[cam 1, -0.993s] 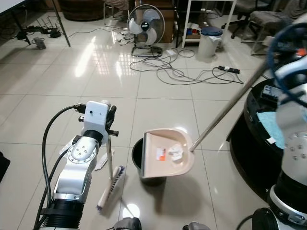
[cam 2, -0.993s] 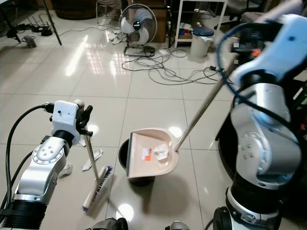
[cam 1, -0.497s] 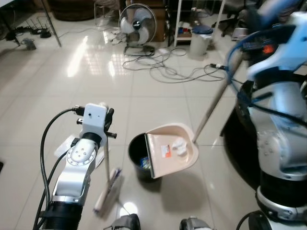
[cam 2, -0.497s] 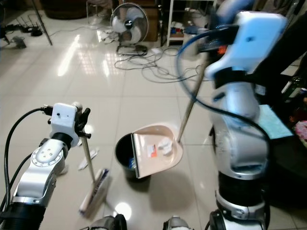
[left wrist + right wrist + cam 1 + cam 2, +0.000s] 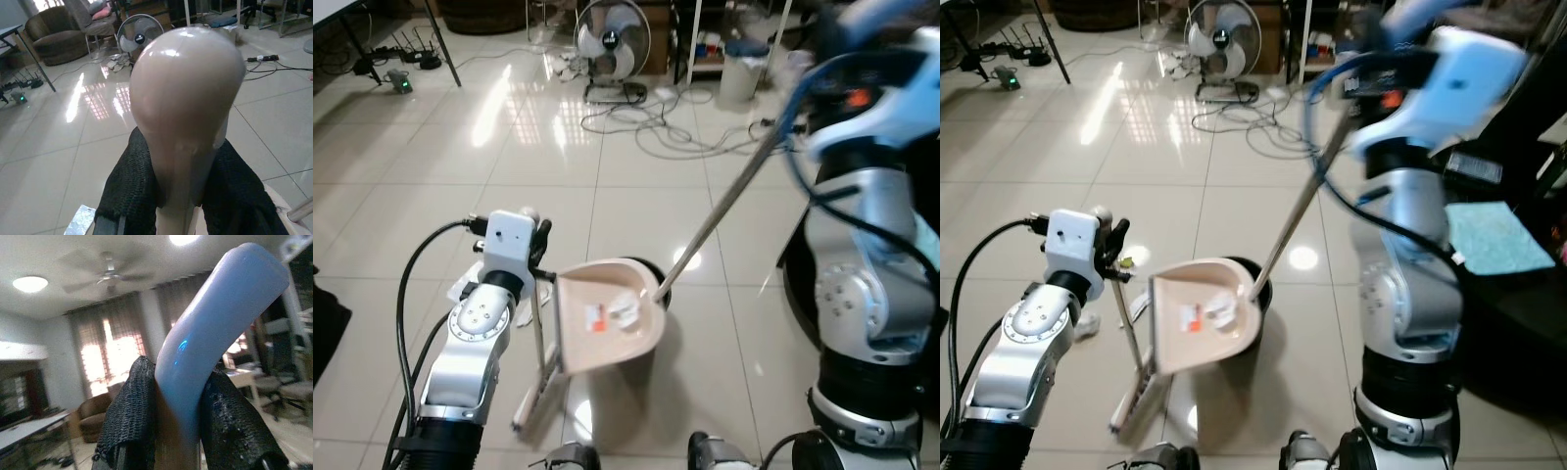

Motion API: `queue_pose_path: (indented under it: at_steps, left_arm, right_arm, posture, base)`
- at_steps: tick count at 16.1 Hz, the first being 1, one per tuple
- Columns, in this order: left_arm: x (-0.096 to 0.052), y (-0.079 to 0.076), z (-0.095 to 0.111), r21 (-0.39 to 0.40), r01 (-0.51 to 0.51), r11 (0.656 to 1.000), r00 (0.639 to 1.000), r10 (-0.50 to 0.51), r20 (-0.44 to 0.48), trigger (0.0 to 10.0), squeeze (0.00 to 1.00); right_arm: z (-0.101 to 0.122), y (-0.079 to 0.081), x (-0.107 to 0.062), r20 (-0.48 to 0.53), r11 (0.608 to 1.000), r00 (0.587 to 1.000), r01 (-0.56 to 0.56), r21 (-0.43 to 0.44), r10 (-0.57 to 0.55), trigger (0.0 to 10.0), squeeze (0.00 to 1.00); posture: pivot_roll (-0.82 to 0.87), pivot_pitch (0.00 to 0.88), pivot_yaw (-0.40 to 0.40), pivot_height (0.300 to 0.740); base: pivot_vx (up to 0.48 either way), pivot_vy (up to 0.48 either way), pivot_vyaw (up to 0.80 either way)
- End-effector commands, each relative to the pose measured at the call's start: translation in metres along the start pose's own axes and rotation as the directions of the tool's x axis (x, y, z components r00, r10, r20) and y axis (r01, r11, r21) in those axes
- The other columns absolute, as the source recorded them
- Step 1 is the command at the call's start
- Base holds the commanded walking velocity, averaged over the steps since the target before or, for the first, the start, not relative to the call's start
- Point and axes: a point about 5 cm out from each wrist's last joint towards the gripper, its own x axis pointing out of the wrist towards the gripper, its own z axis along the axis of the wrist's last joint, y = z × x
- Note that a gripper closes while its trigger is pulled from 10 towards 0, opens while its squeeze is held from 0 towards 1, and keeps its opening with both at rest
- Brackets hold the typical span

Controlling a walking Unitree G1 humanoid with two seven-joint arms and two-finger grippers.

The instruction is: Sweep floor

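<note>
Overhead, loaded dustpan (image 5: 607,315) above bin (image 5: 644,271).

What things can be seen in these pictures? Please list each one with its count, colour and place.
Dustpan: one, beige, tilted above the bin, paper scraps inside.
Bin: one, black, on the floor behind the dustpan.
Broom: one, beige handle, head on the floor.
Fan: one, grey, far floor.
Cables: several, dark, near the fan.
Left end effector: black fingers shut on the broom's knob.
Right end effector: shut on the dustpan's blue grip.
</note>
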Motion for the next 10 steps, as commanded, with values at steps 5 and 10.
queue_pose_path:
  at_steps: [5, 10]
  left_arm:
    - [0.003, 0.014, 0.002, 0.027, -0.017, 0.999, 1.000, 0.018, -0.009, 10.0, 0.00]
    - [-0.006, 0.008, 0.003, 0.039, -0.009, 0.999, 1.000, 0.009, 0.005, 10.0, 0.00]
  right_arm:
    - [0.017, -0.006, 0.002, 0.052, 0.999, 0.998, 0.029, -0.016, -0.028, 10.0, 0.00]
    - [0.021, -0.013, -0.012, -0.045, 0.977, 0.998, -0.047, -0.206, 0.039, 10.0, 0.00]
  posture:
    - [-0.10, 0.097, 0.077, 0.740]
    - [-0.11, 0.096, 0.042, 0.740]
  base:
    - [0.000, 0.000, 0.00]
    - [0.000, 0.000, 0.00]
